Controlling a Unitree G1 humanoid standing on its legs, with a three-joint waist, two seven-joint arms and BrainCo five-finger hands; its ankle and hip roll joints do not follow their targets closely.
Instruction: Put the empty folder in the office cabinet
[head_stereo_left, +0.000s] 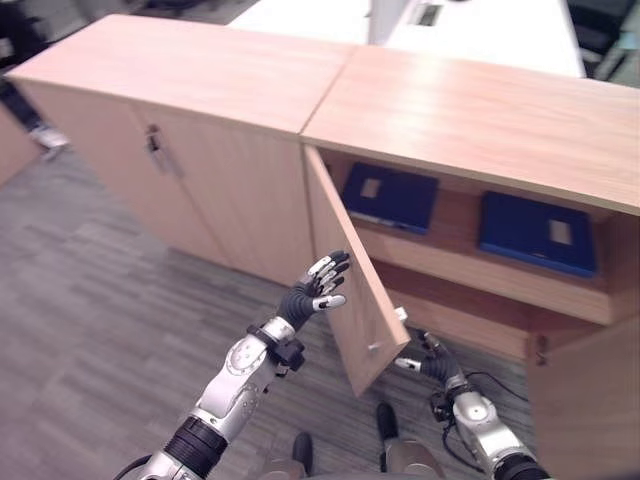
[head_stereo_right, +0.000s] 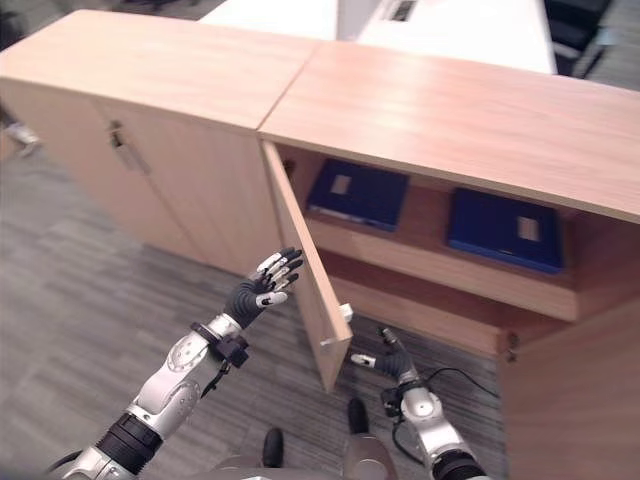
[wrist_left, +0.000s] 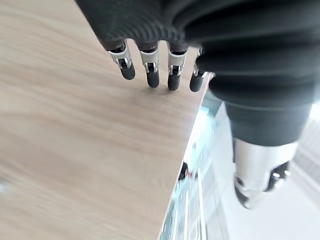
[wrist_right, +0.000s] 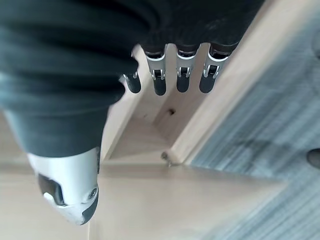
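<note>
A grey carpeted floor (head_stereo_left: 90, 330) fills the lower left of the head views, and a long low wooden cabinet (head_stereo_left: 480, 110) runs across the upper half, its left doors closed and one door (head_stereo_left: 345, 270) swung out toward the camera at centre. Behind that door a shelf (head_stereo_left: 470, 262) carries two blue folders lying flat, one (head_stereo_left: 392, 196) near the door's hinge side and the other (head_stereo_left: 537, 232) further right; each lies with its long axis running across the shelf. Neither hand holds a folder. The left hand (head_stereo_left: 318, 285) is raised at centre frame, fingers (wrist_left: 152, 70) straight and spread, lying against or just off the door's outer face, nothing grasped. The right hand (head_stereo_left: 425, 358) sits low at lower right, just beyond the door's bottom free corner, fingers extended and empty. The relation that matters is the left hand to the door panel: the folders lie further up the frame than both hands, inside the cabinet, so what remains looks like moving the door, and the left hand is the one placed for that. The left wrist view shows the fingertips close over wood grain near the panel's edge, closeness the head views cannot settle. The right wrist view shows the cabinet's lower interior corner and carpet.
</note>
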